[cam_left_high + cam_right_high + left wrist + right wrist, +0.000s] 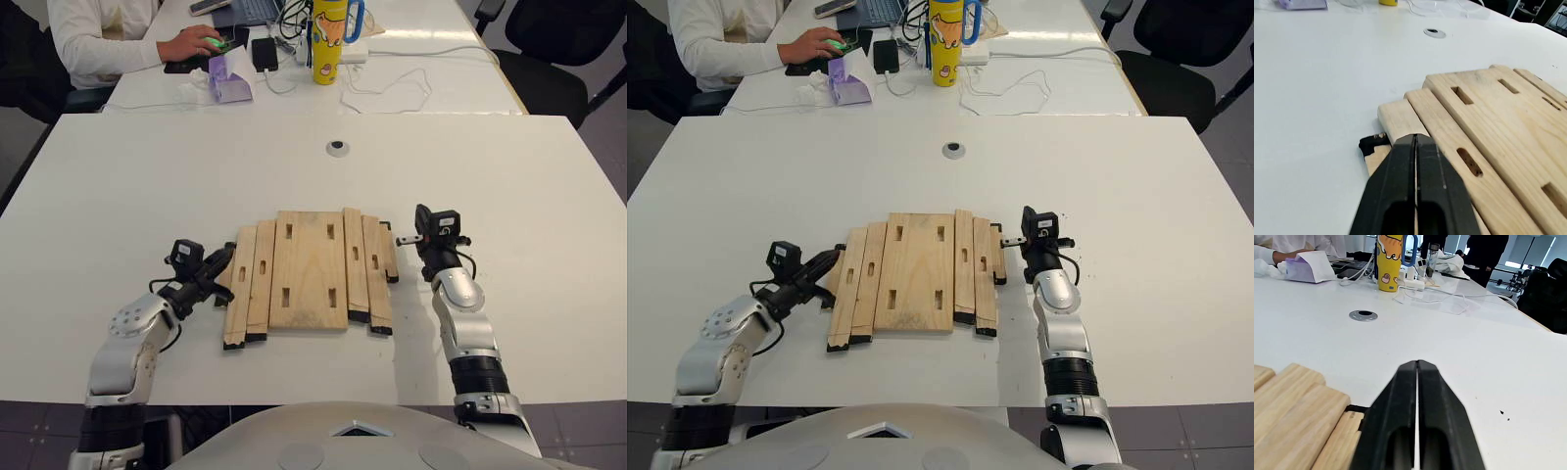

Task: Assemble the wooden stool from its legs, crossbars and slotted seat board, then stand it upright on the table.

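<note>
The slotted seat board [309, 269] lies flat in the middle of the white table [118, 196]. Two narrow slotted wooden pieces [250, 282] lie against its left side. Several more narrow pieces [367, 266] lie against its right side. My left gripper [225, 259] is shut on nothing, its tip just over the far end of the outermost left piece [1398, 120]. My right gripper [401, 239] is shut and empty too, low over the table beside the far end of the rightmost piece [1298, 401].
A round cable grommet [337, 148] sits in the table beyond the wood. On the table behind stand a yellow mug [330, 39], a purple box [230, 80] and loose cables [392, 83]. A person's hand [191, 42] rests there.
</note>
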